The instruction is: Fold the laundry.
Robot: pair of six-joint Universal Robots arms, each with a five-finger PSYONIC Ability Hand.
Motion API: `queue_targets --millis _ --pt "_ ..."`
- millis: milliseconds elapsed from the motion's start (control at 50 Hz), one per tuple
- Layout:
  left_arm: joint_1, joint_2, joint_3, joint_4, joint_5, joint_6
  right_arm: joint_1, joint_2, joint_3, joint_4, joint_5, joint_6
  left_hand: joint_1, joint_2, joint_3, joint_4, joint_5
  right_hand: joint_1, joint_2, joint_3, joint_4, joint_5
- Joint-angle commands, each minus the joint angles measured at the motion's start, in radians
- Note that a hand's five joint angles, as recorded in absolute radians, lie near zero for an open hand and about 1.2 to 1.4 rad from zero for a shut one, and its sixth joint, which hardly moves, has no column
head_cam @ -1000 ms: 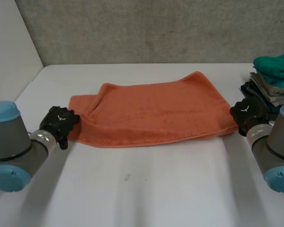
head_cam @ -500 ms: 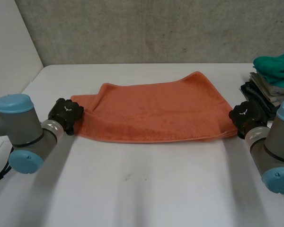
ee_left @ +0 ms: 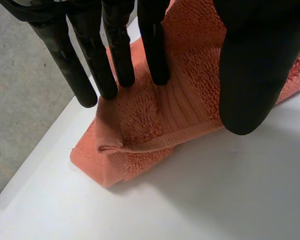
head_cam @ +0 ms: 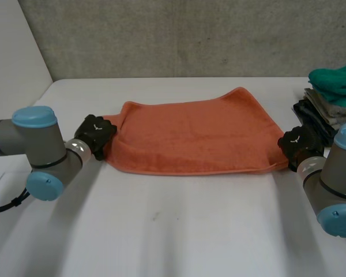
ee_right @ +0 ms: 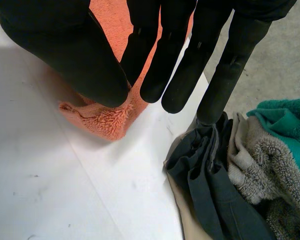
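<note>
Holds the orange towel by the right short end, flat across the middle of the table. With the left hand, reaches to pinch the left end between straight fingers and thumb; with the right hand, nips the near right corner likewise, just beside the pile of clothes. Probably means to grip both ends to lift evenly and fold without sagging or dragging
</note>
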Motion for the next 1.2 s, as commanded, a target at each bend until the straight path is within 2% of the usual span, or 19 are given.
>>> queue_targets --millis 20,60,140,180,200,300,400,480,580,700,780,860,1000,1060,1200 --pt "-0.027 -0.039 0.062 -0.018 -0.001 -0.013 0.000 0.005 -0.003 -0.001 0.000 -0.002 0.062 0.092 0.088 0.095 0.100 0.269 0.218 0.202 0.196 0.221" --pt "-0.031 -0.046 0.072 -0.018 -0.001 -0.013 0.000 0.011 -0.005 -0.001 0.001 -0.004 0.094 0.124 0.120 0.127 0.132 0.269 0.218 0.202 0.196 0.221" --pt "-0.041 -0.068 0.100 -0.020 -0.001 -0.015 0.000 0.012 -0.005 0.001 0.001 -0.002 0.305 0.335 0.331 0.338 0.343 0.269 0.218 0.202 0.196 0.221" --pt "-0.050 -0.075 0.114 -0.020 -0.001 -0.016 0.000 0.012 -0.005 0.001 0.001 -0.004 0.703 0.733 0.729 0.737 0.741 0.269 0.218 0.202 0.196 0.221" --pt "-0.053 -0.075 0.117 -0.020 -0.002 -0.018 -0.002 0.012 -0.005 0.001 0.001 -0.002 0.800 0.830 0.826 0.834 0.838 0.269 0.218 0.202 0.196 0.221" --pt "-0.077 -0.042 0.114 -0.018 -0.025 -0.021 -0.002 0.008 -0.008 0.005 0.003 -0.002 0.801 0.831 0.827 0.835 0.839 0.269 0.218 0.202 0.196 0.221" --pt "-0.071 0.145 0.031 -0.029 -0.102 -0.071 -0.002 -0.005 -0.011 0.010 0.004 -0.002 0.801 0.831 0.827 0.835 0.839 0.269 0.218 0.202 0.196 0.221" --pt "-0.050 0.288 -0.082 -0.040 -0.131 -0.088 -0.002 -0.038 -0.012 0.050 0.004 -0.014 0.801 0.831 0.827 0.835 0.839 0.269 0.218 0.202 0.196 0.221" --pt "-0.001 0.509 -0.263 -0.118 -0.136 -0.070 -0.012 -0.133 -0.025 0.224 0.006 -0.083 0.801 0.831 0.827 0.835 0.839 0.269 0.218 0.202 0.196 0.221" --pt "0.033 0.771 -0.472 -0.294 -0.139 -0.001 -0.031 -0.345 -0.055 0.506 0.007 -0.142 0.801 0.831 0.827 0.835 0.839 0.269 0.218 0.202 0.196 0.221" --pt "0.035 0.906 -0.605 -0.411 -0.137 0.066 -0.031 -0.466 -0.042 0.657 0.001 -0.175 0.801 0.831 0.827 0.835 0.839 0.269 0.218 0.202 0.196 0.221" --pt "0.035 0.978 -0.703 -0.440 -0.136 0.102 -0.028 -0.534 -0.003 0.746 -0.007 -0.194 0.801 0.831 0.827 0.835 0.839 0.269 0.218 0.202 0.196 0.221" --pt "0.038 0.983 -0.774 -0.430 -0.130 0.107 -0.029 -0.523 0.046 0.762 0.001 -0.214 0.801 0.831 0.827 0.835 0.839 0.269 0.218 0.202 0.196 0.221" --pt "0.038 0.963 -0.762 -0.393 -0.130 0.107 -0.028 -0.441 0.028 0.711 -0.004 -0.221 0.801 0.831 0.827 0.835 0.839 0.269 0.218 0.202 0.196 0.221" --pt "0.036 0.716 -0.595 -0.163 -0.142 0.108 -0.014 -0.226 -0.130 0.538 0.033 -0.188 0.801 0.831 0.827 0.835 0.839 0.269 0.218 0.202 0.196 0.221"
